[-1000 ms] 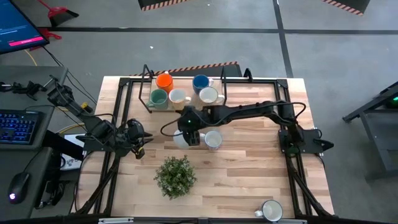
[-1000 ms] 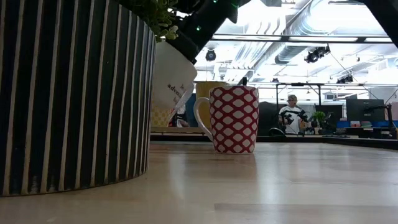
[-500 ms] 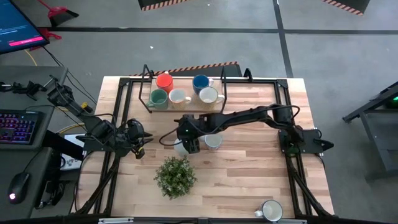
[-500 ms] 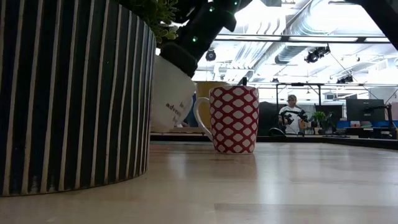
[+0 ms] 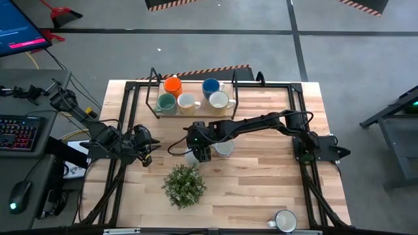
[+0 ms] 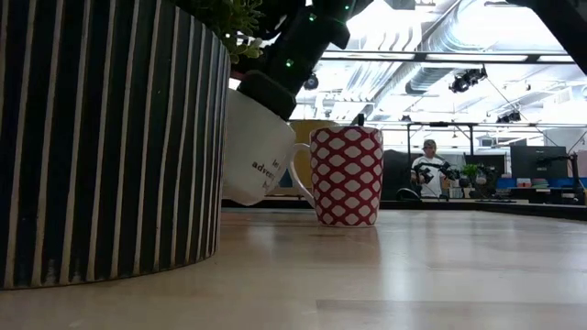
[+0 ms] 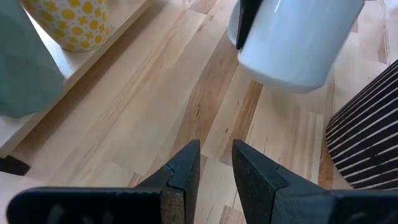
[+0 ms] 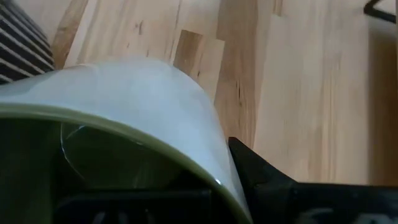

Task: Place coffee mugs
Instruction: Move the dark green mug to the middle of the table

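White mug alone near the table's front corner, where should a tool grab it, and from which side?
Pinch the rim of the white mug from straight above, one finger inside and one outside, on the wall opposite its handle. It stands upright, mouth open upward, with bare table around it.

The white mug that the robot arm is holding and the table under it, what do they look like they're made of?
The white mug, clamped in the right gripper, looks like glazed ceramic: smooth and glossy, with printed lettering. The table looks like butcher-block wood: pale jointed strips with visible grain and a light sheen.
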`<state>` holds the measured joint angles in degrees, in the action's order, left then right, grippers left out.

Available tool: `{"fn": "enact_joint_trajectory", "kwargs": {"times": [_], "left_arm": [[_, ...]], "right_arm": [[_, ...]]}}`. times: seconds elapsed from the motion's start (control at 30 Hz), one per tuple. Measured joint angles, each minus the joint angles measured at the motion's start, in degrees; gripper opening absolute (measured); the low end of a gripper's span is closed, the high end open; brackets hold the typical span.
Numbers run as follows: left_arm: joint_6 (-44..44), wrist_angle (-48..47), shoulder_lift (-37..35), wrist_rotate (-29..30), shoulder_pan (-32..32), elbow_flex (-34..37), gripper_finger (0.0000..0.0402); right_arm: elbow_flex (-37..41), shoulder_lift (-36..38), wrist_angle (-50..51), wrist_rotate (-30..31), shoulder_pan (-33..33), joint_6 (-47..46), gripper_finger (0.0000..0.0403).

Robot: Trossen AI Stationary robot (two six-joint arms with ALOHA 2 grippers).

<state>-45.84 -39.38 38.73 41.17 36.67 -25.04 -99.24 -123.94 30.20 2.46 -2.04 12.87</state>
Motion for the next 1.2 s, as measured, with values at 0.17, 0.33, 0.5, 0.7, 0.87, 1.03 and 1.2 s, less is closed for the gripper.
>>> {"fn": "enact_joint_trajectory", "kwargs": {"times": [0.17,0.33,0.5,0.7,0.87,1.03,1.2], "left_arm": [[0.00,0.02,-0.01,-0.02,0.02,0.00,0.0081],[0.52,0.02,-0.01,-0.02,0.00,0.00,0.0081],[0.50,0.02,-0.01,-0.02,0.02,0.00,0.0081],[0.50,0.04,0.00,-0.03,0.02,0.00,0.0081],[0.48,0.02,-0.01,-0.02,0.00,0.00,0.0081],[0.48,0.02,0.00,-0.04,0.02,0.00,0.0081],[0.48,0.05,0.00,-0.04,0.01,0.00,0.0081]], "right_arm": [[0.00,0.00,0.26,1.28,0.00,-2.37,0.0000],[0.00,0.00,0.76,1.37,0.00,-2.39,0.0000],[0.00,0.00,2.24,2.01,0.00,-2.78,0.0000],[0.00,0.04,4.93,3.59,0.00,-2.99,0.0000],[0.00,0.07,7.32,3.85,0.02,-3.88,0.0000],[0.00,0.07,9.77,3.92,0.04,-3.90,0.0000],[0.00,0.07,12.27,5.04,0.21,-3.96,0.0000]]}}
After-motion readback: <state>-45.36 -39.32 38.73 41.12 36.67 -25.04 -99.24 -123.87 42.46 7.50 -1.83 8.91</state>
